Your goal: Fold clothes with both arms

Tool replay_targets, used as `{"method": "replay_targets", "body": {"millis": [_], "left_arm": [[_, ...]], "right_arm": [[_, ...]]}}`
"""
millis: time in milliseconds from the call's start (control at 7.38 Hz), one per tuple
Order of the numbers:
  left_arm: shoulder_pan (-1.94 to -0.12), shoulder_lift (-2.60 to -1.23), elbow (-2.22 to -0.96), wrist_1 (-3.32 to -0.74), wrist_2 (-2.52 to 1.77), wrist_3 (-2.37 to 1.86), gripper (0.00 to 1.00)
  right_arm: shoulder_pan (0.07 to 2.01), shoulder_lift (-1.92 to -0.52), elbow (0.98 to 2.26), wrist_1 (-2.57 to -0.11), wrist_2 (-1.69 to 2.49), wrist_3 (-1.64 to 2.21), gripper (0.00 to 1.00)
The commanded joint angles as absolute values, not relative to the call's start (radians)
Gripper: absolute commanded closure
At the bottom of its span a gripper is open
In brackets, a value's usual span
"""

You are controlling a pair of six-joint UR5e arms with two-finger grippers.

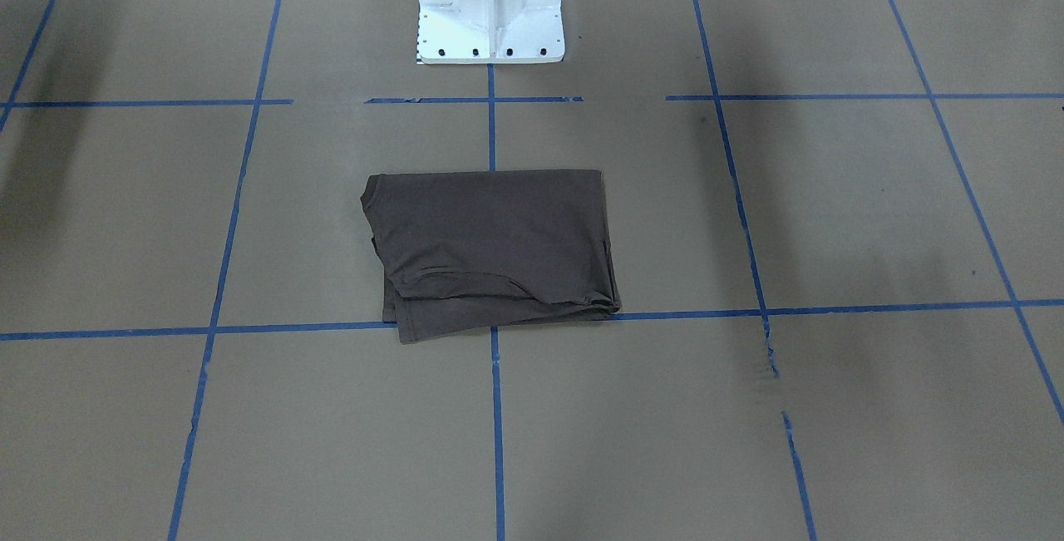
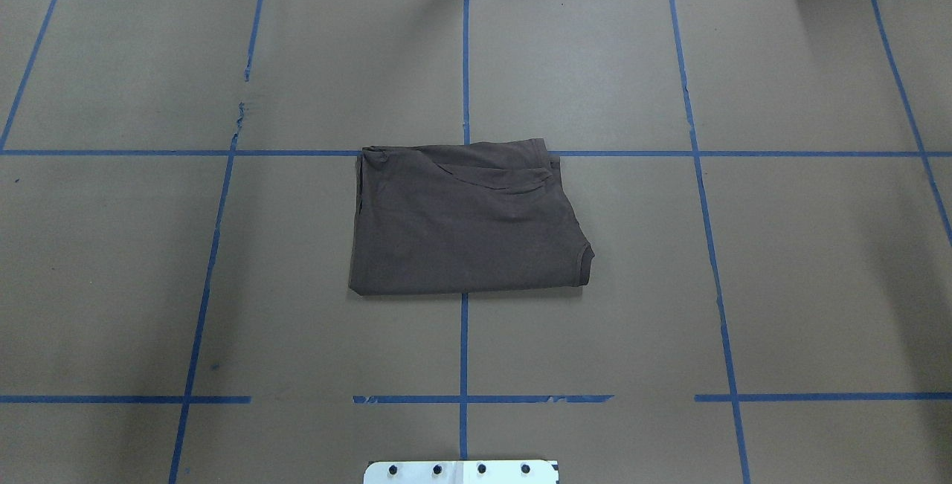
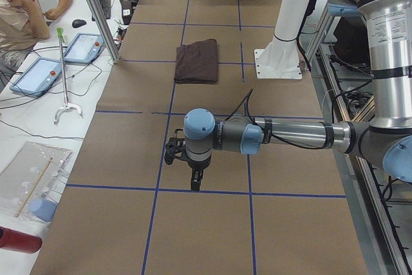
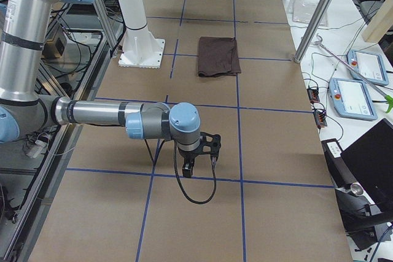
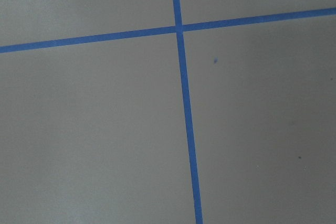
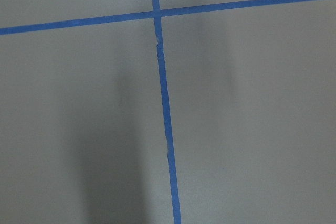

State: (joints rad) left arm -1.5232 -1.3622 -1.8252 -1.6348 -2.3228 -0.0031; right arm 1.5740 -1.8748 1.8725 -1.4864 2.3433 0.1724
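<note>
One folded T-shirt (image 2: 465, 224), long axis left-to-right across table (image 2: 781, 283), left fingers (image 3: 195, 178), right fingers (image 4: 188, 167), cannot tell if clenched.

Left end effector (image 3: 193, 178), right end effector (image 4: 198, 165): opening indiscernible.

A paper-covered table (image 2: 149, 283) is carrying a grid of blue tape (image 2: 464, 335) — some strips are showing gaps and torn ends; on the side bench in the exterior left view a person (image 3: 22, 4) is sitting, propping head on one hand; two blue-edged tablets (image 3: 84, 47) are lying beside a metal post (image 3: 96, 14); a long reacher tool (image 3: 64, 75) is lying just beside them; nearer the camera a clear plastic tray (image 3: 32, 178) and a red cylinder (image 3: 18, 241) are resting — near each other.
</note>
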Motion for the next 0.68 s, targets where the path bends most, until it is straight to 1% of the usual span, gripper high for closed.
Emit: {"method": "replay_targets", "body": {"millis": [0, 542], "left_arm": [[-1.523, -1.361, -1.824, -1.634, -2.326, -0.003, 0.00], [-1.523, -1.350, -1.822, -1.629, -2.324, -0.003, 0.00]], "right_arm": [[1.574, -1.875, 1.871, -1.486, 2.341, 0.172, 0.00], [1.574, -1.875, 1.871, -1.486, 2.342, 0.170, 0.00]]}}
